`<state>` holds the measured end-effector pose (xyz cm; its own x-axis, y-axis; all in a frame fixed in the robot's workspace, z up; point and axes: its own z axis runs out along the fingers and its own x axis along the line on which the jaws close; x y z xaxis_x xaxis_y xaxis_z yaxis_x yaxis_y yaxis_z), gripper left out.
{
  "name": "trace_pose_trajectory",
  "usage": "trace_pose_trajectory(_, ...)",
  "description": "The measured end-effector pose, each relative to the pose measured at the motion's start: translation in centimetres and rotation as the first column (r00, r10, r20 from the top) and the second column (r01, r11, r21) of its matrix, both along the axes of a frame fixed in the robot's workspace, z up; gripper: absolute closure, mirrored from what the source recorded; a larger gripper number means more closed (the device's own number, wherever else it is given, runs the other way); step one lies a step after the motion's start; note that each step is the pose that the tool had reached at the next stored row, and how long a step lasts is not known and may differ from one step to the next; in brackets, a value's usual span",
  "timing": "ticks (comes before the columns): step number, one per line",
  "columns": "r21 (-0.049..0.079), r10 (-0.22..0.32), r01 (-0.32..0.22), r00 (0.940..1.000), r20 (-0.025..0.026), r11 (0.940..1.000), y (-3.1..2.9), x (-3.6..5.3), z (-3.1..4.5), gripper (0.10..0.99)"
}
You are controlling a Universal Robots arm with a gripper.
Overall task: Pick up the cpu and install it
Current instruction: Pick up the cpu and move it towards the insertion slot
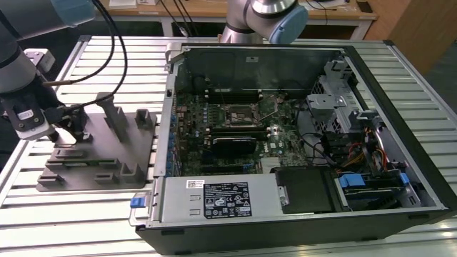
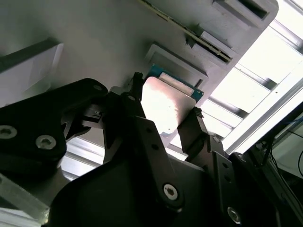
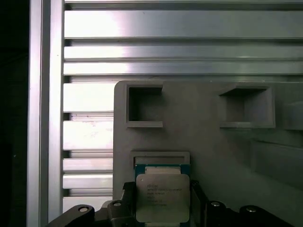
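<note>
Two black fingers (image 2: 191, 135) of the claw (image 2: 166, 99) were pinched in on opposite edges of the cpu (image 3: 162, 197), gripping the thin rim, I judged, to leave the silvery top clear. The chip was held just above the grey tray (image 3: 213, 137), which sat on the slatted table (image 3: 180, 38) beside the open computer case (image 1: 300, 134), whose socket (image 1: 238, 113) looked bare.

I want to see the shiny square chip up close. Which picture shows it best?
The first wrist view: the silvery square metal-topped chip faces the camera flat. The second wrist view shows it tilted and glaring. In the exterior view it's too small.
</note>
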<state>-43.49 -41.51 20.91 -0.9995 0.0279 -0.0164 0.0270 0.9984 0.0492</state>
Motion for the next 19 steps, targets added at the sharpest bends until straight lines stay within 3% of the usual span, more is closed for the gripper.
trace_pose_trajectory(19, 0.0, 0.0, 0.0, 1.0, 0.0, 1.0, 0.0, 0.0, 4.23, 0.545)
